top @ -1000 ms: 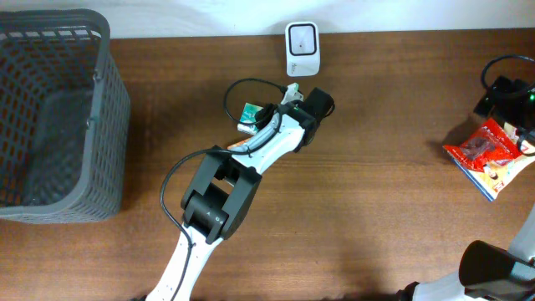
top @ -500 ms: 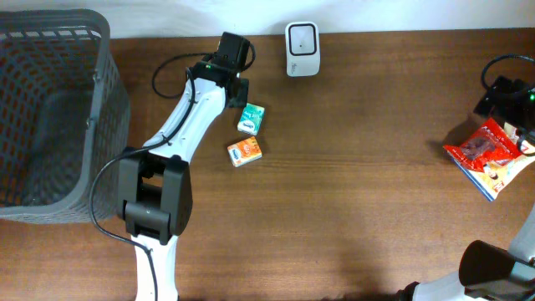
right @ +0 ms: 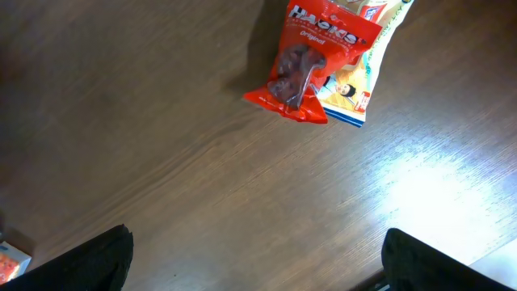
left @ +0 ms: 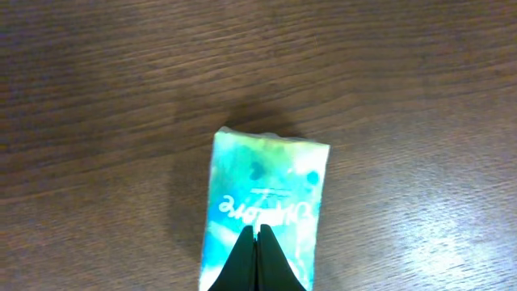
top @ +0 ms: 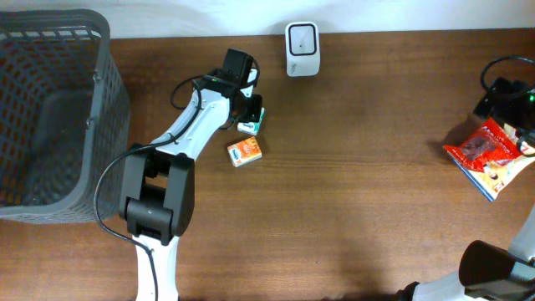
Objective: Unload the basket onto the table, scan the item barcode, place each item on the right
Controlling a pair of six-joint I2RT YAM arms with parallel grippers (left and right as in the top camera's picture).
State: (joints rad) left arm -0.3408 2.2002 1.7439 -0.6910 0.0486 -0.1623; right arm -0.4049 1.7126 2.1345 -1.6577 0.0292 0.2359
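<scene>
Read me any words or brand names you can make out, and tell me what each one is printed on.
"Original": on the red snack bag, under a larger white brand name beginning "HA", rest unclear.
Unreadable: white script on the teal packet, upside down and blurred.
Unreadable: print on the orange box, too small.

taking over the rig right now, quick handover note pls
Left gripper: shut, tips together over the teal pack, which lies flat on the table; no grip on it that I can see.
Right gripper: open, empty, above the red snack bag.
Orange box lies beside the teal pack; white scanner at the back edge.
Done: no item is at the scanner yet.
Left: pick an item, show its barcode to the scanner.
</scene>
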